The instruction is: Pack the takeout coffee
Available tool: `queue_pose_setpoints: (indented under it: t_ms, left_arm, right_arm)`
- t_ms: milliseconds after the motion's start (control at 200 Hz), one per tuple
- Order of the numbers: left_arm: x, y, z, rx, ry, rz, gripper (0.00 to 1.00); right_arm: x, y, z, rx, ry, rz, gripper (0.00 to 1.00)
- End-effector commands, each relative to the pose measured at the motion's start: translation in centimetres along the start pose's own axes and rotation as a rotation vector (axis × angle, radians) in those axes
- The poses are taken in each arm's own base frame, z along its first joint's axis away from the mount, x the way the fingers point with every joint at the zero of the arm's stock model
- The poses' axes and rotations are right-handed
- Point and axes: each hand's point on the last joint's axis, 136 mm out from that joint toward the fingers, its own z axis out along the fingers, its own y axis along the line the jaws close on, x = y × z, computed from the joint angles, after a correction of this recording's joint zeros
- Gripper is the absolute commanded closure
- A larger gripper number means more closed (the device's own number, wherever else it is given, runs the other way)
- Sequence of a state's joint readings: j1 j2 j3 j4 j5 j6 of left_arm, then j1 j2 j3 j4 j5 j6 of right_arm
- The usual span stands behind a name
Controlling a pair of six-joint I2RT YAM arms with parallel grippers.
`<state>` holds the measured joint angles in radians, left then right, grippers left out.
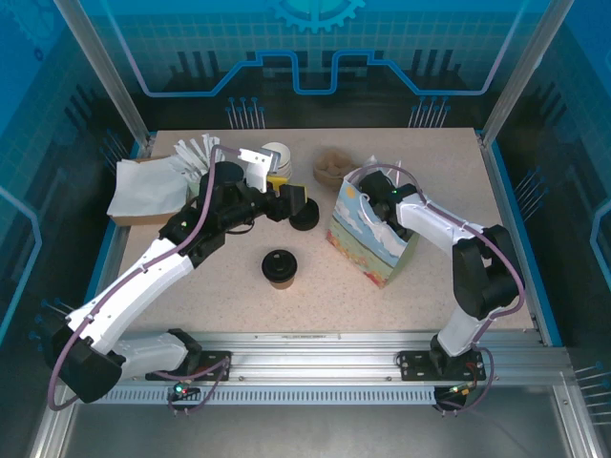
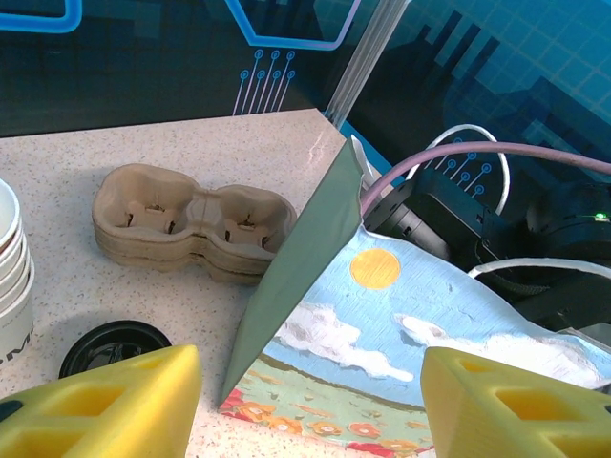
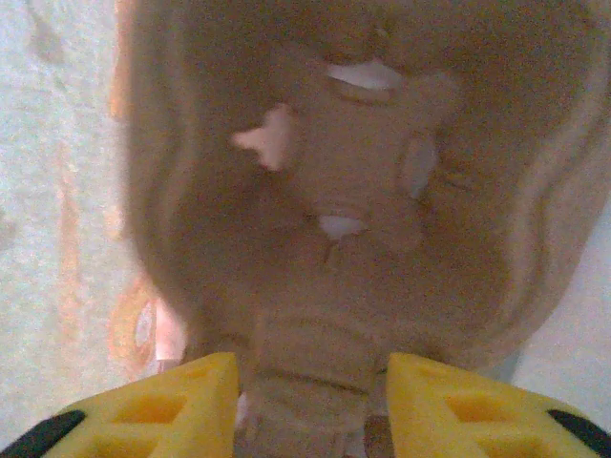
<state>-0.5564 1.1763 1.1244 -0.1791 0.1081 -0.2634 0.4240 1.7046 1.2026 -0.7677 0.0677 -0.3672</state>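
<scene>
Right gripper (image 3: 313, 367) is down inside the mouth of the paper bag (image 1: 368, 243), evidently to seat a cup tray (image 3: 363, 191) at the bottom; a rib of that tray lies between its yellow fingers (image 3: 172, 401), but whether they press on it or stand just clear cannot be told. The bag stands upright on the table (image 1: 382, 305) and holds the tray, with no cup seen in it.

Left gripper (image 2: 307, 372) hangs just beside the bag's near face, jaws spread and empty; judged to be waiting for its turn.

The coffee cup (image 1: 280, 265), lid on, stands upright in the open between the two arms, apart from the bag and not yet packed.

More trays (image 2: 191, 224) are stacked behind the bag; a loose lid (image 2: 113, 345) lies beside stacked white cups (image 2: 11, 277).
</scene>
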Motion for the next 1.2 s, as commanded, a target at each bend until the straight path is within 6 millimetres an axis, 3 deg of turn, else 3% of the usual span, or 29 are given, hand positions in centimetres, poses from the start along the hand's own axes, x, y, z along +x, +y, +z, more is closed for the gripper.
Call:
queue_pose_setpoints:
  t_ms: [0,285,465,735,1196]
  left_arm:
    - [-0.1,0.3,-0.6,-0.014,-0.018,-0.014,0.36]
    - [0.2,0.4,-0.8,-0.017,-0.017,-0.008,0.36]
    - [0.3,0.6,-0.8,-0.028,-0.013,-0.005,0.36]
    - [0.7,0.9,-0.8,-0.040,-0.006,-0.001,0.35]
    - [1.3,1.6,-0.6,-0.055,0.004,-0.007,0.32]
  right_arm:
    - [0.1,0.2,0.5,0.018,0.009,-0.001,0.52]
    - [-1.0,-0.4,-2.5,0.053,-0.039,0.016,0.35]
    - [-1.5,-0.3,-4.9,0.055,-0.071,0.020,0.30]
    - [-2.1,-0.4,-8.4,0.071,-0.128,0.026,0.27]
    - [-4.8,-0.6,-16.3,0.107,-0.325,0.044,0.26]
